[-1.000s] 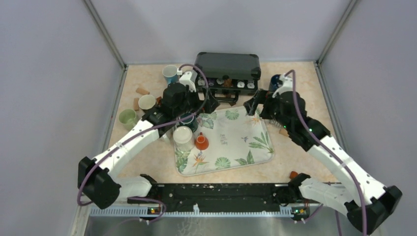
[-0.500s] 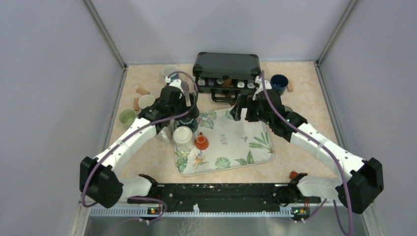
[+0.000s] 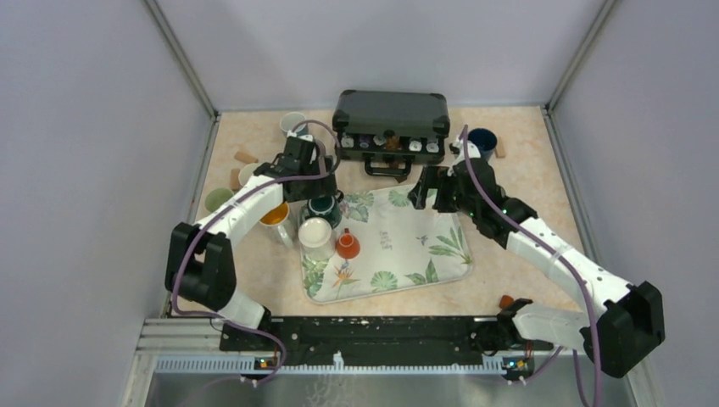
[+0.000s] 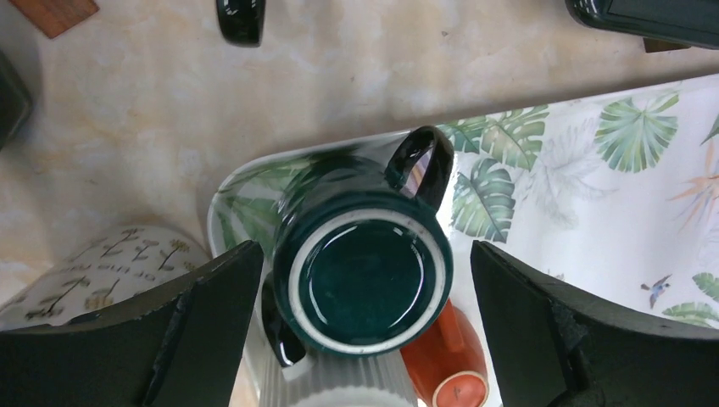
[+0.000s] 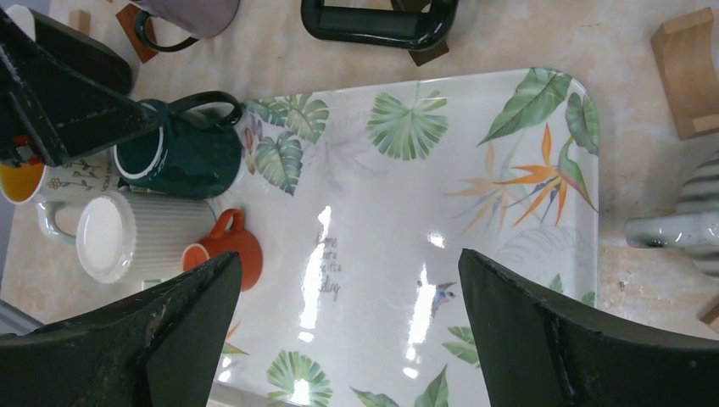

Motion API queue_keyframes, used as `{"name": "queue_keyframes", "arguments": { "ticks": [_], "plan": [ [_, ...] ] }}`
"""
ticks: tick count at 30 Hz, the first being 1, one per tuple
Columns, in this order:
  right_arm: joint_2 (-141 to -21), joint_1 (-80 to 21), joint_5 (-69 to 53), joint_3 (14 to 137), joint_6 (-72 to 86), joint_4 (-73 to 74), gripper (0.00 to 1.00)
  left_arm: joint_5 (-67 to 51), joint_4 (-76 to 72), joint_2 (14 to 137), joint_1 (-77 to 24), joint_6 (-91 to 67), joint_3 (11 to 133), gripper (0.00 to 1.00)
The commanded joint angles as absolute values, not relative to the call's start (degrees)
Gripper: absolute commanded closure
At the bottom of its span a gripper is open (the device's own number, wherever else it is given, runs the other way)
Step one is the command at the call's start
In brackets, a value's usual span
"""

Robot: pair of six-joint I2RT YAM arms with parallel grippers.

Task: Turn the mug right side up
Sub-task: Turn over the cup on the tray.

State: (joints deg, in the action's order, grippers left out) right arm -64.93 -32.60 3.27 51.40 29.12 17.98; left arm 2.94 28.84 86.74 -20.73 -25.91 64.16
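A dark green mug (image 4: 365,284) stands upside down, glazed base up, on the far left corner of the leaf-print tray (image 4: 593,195). Its handle points toward the back. My left gripper (image 4: 363,248) hangs open right above it, one finger on each side, touching nothing. From above, the green mug (image 3: 323,208) sits just under the left gripper (image 3: 320,188). My right gripper (image 5: 349,254) is open over the tray's (image 5: 475,170) far edge, empty. It sees the green mug (image 5: 182,157) at upper left.
Against the green mug stand an upturned white ribbed mug (image 3: 315,235) and a small orange mug (image 3: 346,244). A floral mug (image 3: 275,216) with yellow inside stands left of the tray. Behind are a black case (image 3: 392,114), a blue mug (image 3: 482,140) and a pale green mug (image 3: 219,203).
The left arm has folded in, its gripper shifting down and left while staying over the green mug. The right gripper has come lower over the tray's far edge. Both stay open.
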Motion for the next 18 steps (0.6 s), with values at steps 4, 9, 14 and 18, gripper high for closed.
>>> {"name": "queue_keyframes", "arguments": {
  "ticks": [4, 9, 14, 18],
  "plan": [
    [-61.5, -31.1, 2.7, 50.6, 29.0, 16.3, 0.01, -7.3, 30.9, 93.6, -20.6, -24.9, 71.8, 0.01],
    [-60.9, -31.0, 3.1, 50.2, 29.2, 16.4, 0.01, -10.8, 29.0, 95.5, -21.1, -24.7, 73.3, 0.01],
    [-60.3, -30.7, 4.0, 49.5, 29.4, 16.7, 0.01, -11.5, 30.8, 99.0, -24.0, -23.7, 77.3, 0.01],
    [-59.5, -29.8, 6.1, 49.5, 29.4, 17.6, 0.01, -8.9, 34.3, 102.1, -26.7, -19.3, 82.0, 0.01]
  ]
}}
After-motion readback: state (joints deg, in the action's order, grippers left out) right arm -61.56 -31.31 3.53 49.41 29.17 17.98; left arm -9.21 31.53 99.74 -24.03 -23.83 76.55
